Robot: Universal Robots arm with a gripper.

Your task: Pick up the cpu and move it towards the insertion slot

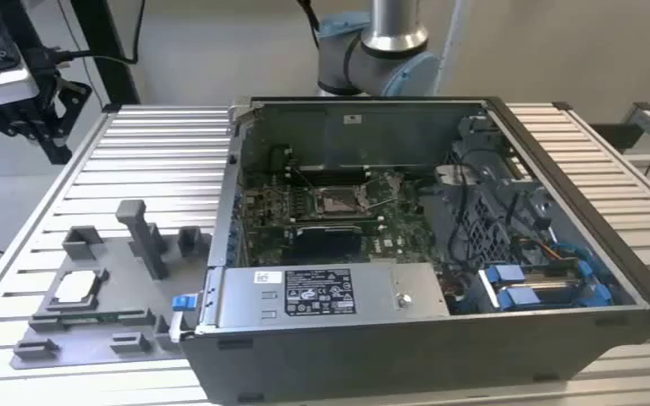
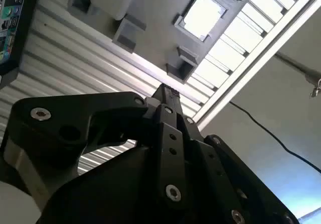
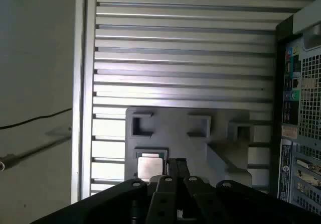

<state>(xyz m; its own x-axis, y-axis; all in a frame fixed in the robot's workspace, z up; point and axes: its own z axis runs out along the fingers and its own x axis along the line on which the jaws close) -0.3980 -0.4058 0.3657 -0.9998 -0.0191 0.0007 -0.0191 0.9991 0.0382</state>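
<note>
The cpu (image 1: 74,288), a flat square with a pale metal top, lies in a recess of the matte grey fixture plate (image 1: 133,296). The plate rests on the ribbed aluminium worktop (image 1: 156,152), just beside the computer case (image 1: 415,355) on the exterior view's left. Farther that way, well apart from the case, the claw (image 1: 54,150) hangs with its black fingers pinched together on nothing. Inside the case the silver-framed insertion slot (image 1: 337,200) lies uncovered. A white printed label (image 1: 317,290) marks the case's near inner box.
</note>
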